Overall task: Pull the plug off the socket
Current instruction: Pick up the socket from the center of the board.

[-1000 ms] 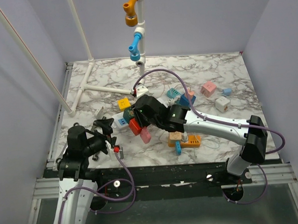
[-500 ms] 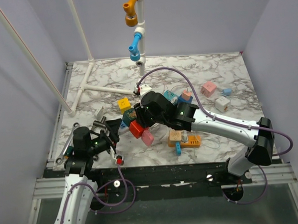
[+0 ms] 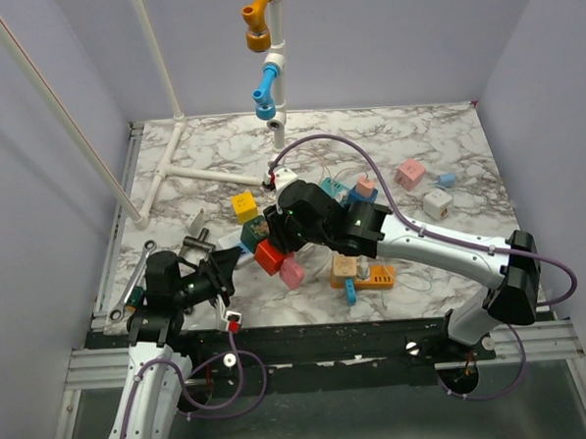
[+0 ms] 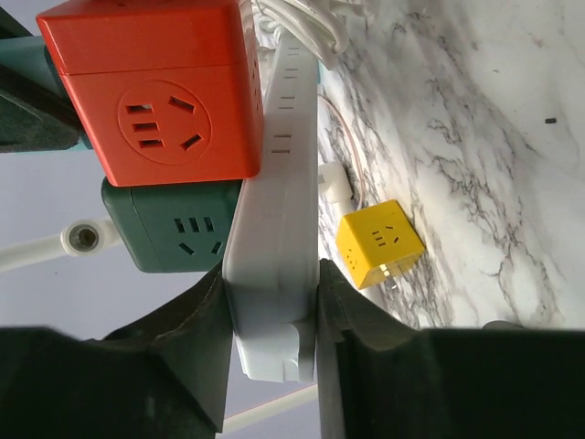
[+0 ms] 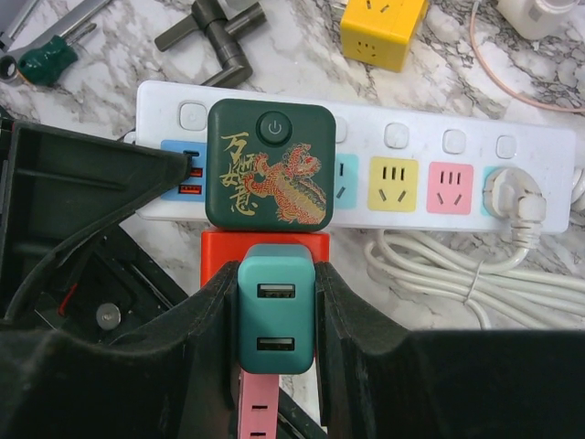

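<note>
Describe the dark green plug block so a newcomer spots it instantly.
Held above the table is a long white power strip with pastel outlets. Toward its blue end a dark green cube sits on it. Unlike the red cube and yellow cube nearby, it carries a gold dragon and round button.

White power strip (image 5: 420,110) w/ pastel outlets; dark-green cube plug (image 5: 269,165) (dragon print) seemingly seated at blue end.

I am working in a lab cell: plain lilac wall panels (image 3: 411,36) are enclosing my white marble-patterned tabletop (image 3: 446,143) and grey aluminium rail (image 3: 94,368).
</note>
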Robot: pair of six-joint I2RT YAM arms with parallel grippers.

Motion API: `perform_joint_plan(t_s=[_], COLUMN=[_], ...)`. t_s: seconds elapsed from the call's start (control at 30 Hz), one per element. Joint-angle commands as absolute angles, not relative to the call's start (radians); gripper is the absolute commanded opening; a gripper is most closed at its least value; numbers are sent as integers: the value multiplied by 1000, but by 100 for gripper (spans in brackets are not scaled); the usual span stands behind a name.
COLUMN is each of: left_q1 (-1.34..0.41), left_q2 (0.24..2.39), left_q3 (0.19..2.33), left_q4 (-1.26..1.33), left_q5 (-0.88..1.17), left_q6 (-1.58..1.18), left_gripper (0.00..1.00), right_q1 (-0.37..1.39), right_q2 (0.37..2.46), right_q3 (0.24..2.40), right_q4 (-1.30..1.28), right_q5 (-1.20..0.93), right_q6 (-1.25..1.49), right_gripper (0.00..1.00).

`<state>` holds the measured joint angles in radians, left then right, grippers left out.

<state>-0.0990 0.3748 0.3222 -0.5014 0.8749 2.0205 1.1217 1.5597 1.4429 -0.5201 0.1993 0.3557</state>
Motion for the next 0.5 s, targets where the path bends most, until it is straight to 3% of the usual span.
perform_joint_plan(t_s=[0.0,0.17,0.27,0.37,0.47], left_q1=[-104,-104,-104,-104,-105], left_q2=[361,355,346,337,336], left_q3=[328,325,319,312,308], left_q4=[-526,-515,-514,-515,-513], left_q5=[948,939,933,933,933], left_q6=[2089,2072,2071,2071,2090], left_gripper=[17,2,0,0,0], right_q1=[1126,1126,1127,1127,1126], right_q2=[1502,1496,1490,1485,1486], right_q3=[1447,1407,1388,1378,1370], right_q4=[-346,-342,-344,-344,-340], right_q5=[157,156,147,134,118], right_q6=[354,362,375,387,399], right_gripper=[1,1,34,60,78])
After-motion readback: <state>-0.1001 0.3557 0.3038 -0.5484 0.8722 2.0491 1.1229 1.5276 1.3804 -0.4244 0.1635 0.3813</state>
